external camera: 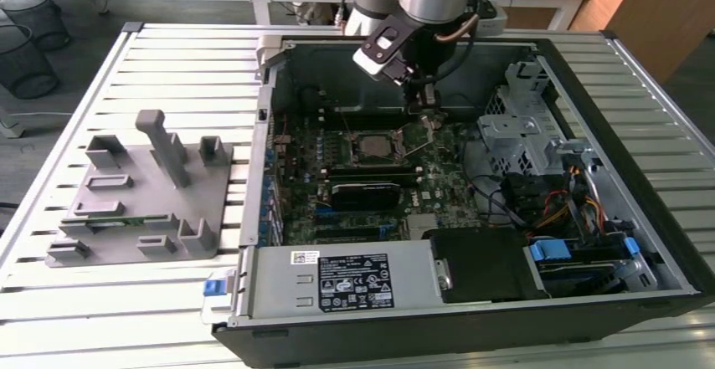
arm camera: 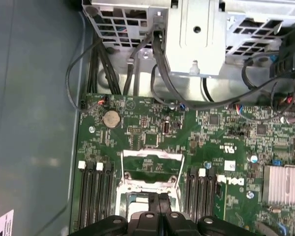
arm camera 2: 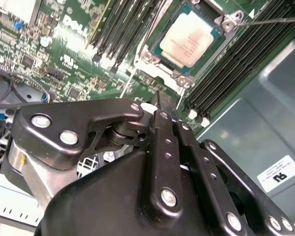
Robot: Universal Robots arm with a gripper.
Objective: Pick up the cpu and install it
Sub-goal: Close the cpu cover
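Note:
The cpu (arm camera 2: 189,39), a square chip with a shiny silver top, lies flat in its socket on the green motherboard (arm camera 2: 64,54); in the exterior view the cpu (external camera: 372,146) sits mid-board inside the open computer case. The socket's metal load plate (arm camera: 150,169) stands flipped open, and its thin wire lever (arm camera 2: 275,20) is raised. My gripper (external camera: 429,116) hangs just past the socket's far right corner, above the board. Its black fingers (arm camera 2: 160,105) are pressed together with nothing between them, and they are apart from the chip.
A grey holder fixture (external camera: 134,193) stands on the slatted table (external camera: 167,59) at the exterior view's left. Inside the case are a black block (external camera: 369,192) near the socket, a metal drive cage (external camera: 520,126), loose cables (external camera: 558,210) and the power supply (external camera: 335,281).

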